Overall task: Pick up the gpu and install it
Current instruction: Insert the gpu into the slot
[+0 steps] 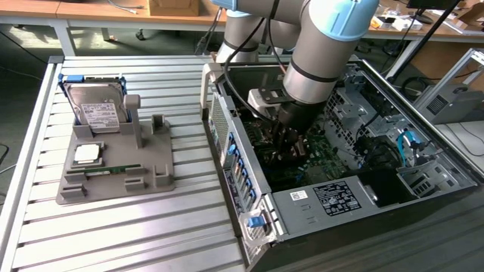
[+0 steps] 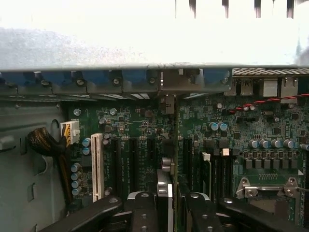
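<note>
In the wrist view the gpu (image 2: 165,193) is seen edge-on as a thin dark card, standing upright between my two black fingers (image 2: 144,212). My gripper (image 2: 170,215) is shut on it. The card runs along the black slots of the green motherboard (image 2: 135,130), and its far end reaches the rear wall of the case at a metal bracket (image 2: 169,82). I cannot tell whether it sits in a slot. In the exterior view my gripper (image 1: 293,148) is low inside the open computer case (image 1: 318,207), over the motherboard.
A white slot (image 2: 97,164) and a brown cable bundle (image 2: 46,142) lie beside the card. On the slatted table a grey fixture (image 1: 113,187) holds a hard drive (image 1: 98,110), a processor chip (image 1: 87,153) and a green memory stick (image 1: 113,169). Drive cages and cables fill the case's far side.
</note>
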